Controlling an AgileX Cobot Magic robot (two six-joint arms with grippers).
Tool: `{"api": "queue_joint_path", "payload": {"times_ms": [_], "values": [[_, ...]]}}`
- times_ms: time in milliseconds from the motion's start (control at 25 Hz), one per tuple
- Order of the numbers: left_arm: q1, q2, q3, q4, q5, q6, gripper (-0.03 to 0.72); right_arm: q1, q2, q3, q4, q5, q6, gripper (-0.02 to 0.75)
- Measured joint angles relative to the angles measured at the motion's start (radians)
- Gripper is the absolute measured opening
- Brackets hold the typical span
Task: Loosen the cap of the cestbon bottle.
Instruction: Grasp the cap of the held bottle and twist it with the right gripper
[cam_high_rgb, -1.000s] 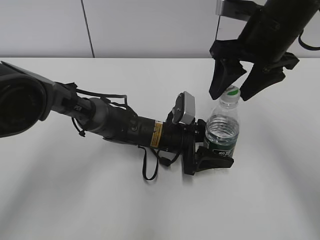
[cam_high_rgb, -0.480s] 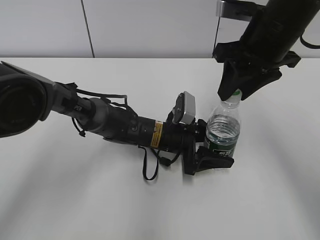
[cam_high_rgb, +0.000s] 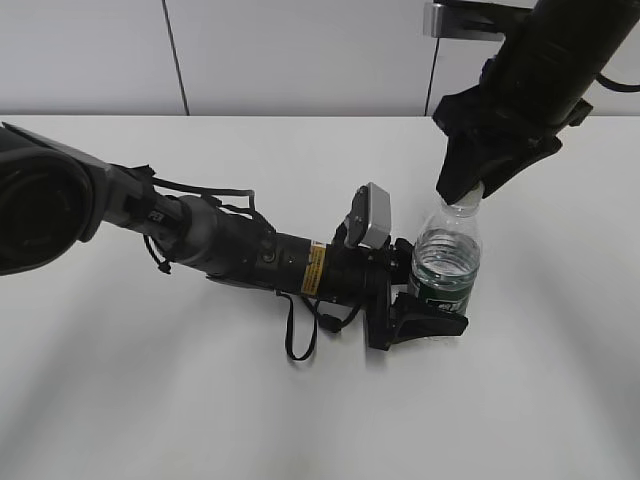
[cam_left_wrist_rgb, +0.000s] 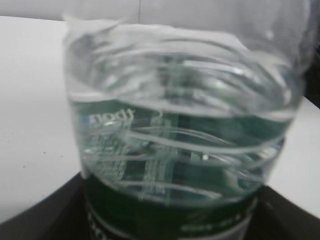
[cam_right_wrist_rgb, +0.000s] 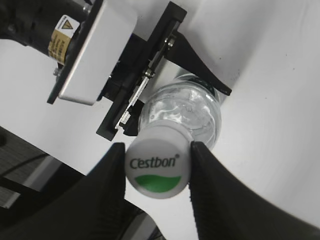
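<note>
On the white table stands the cestbon bottle, upright, water inside, green label band low on its body. Left gripper clamps the bottle's lower body from the side, black jaws either side of the label; its wrist view shows only the bottle close up. Above the bottle, right gripper comes from overhead, both fingers pressed against the cap, squeezing it. Cap sits on the bottle's neck, white top with green patch facing up.
</note>
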Motion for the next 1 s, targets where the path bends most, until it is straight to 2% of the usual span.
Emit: {"api": "queue_joint_path", "payload": {"times_ms": [280, 400, 1000], "values": [[0.000, 0.000, 0.000, 0.001, 0.000, 0.000, 0.536, 0.000, -0.002, 0.000, 0.000, -0.001, -0.468, 0.303], [0.000, 0.000, 0.000, 0.002, 0.000, 0.000, 0.536, 0.000, -0.002, 0.000, 0.006, -0.001, -0.599, 0.303], [0.000, 0.000, 0.000, 0.002, 0.000, 0.000, 0.536, 0.000, -0.004, 0.000, 0.011, -0.004, -0.656, 0.302]]}}
